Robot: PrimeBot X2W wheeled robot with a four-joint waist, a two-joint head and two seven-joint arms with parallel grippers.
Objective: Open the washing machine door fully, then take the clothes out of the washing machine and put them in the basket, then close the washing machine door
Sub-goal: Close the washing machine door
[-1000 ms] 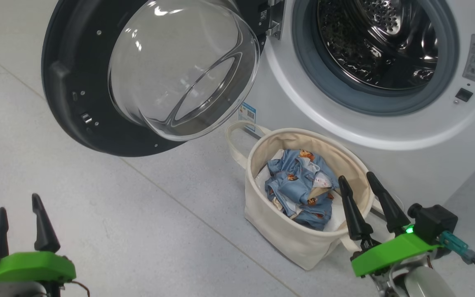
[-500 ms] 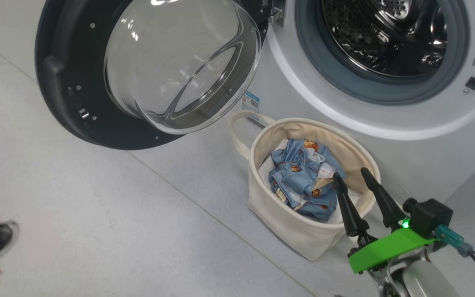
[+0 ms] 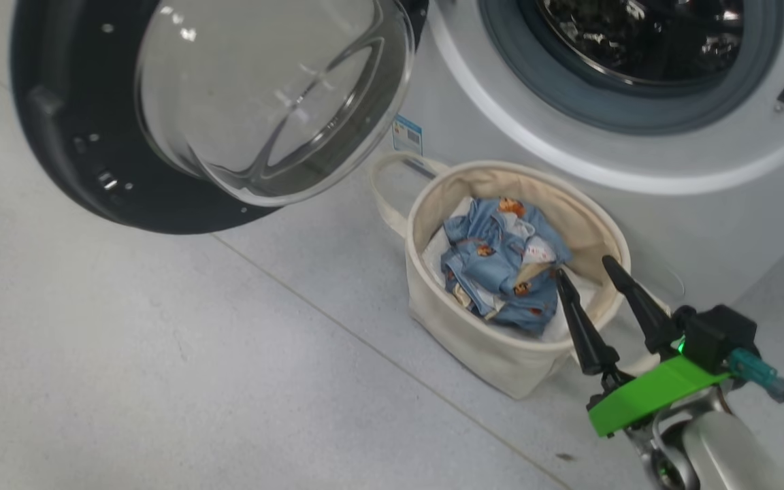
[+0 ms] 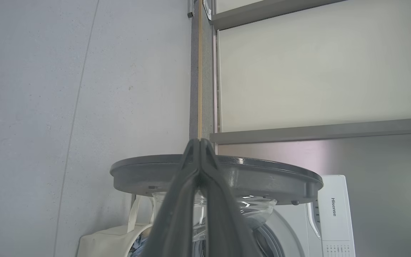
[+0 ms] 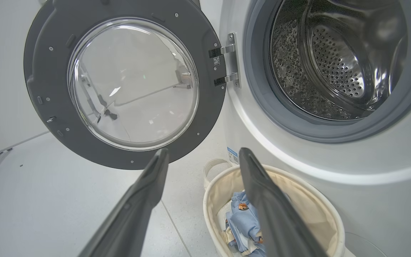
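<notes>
The washing machine (image 3: 501, 136) stands with its steel drum (image 5: 334, 71) showing no clothes inside. The washing machine door (image 3: 45, 136) hangs wide open on its hinge at the left. The clothes (image 3: 494, 272), light blue with bear faces, lie bunched in the cream basket (image 3: 474, 347) on the floor below the opening. My right gripper (image 3: 582, 267) hovers open over the basket's right rim, nothing between its fingers. In the left wrist view my left gripper (image 4: 199, 142) is shut and empty, its tips overlapping the door (image 4: 262, 175), seen edge-on.
Grey tiled floor (image 3: 160, 354) stretches left of and in front of the basket. A wall with pale panels and grey rails (image 4: 316, 132) rises behind the machine. The basket's loop handle (image 3: 385, 190) sticks out below the door's glass bowl (image 3: 263, 102).
My left gripper has shut and moved out of the head view's lower left. The head camera has shifted. The right gripper stays open by the basket.
</notes>
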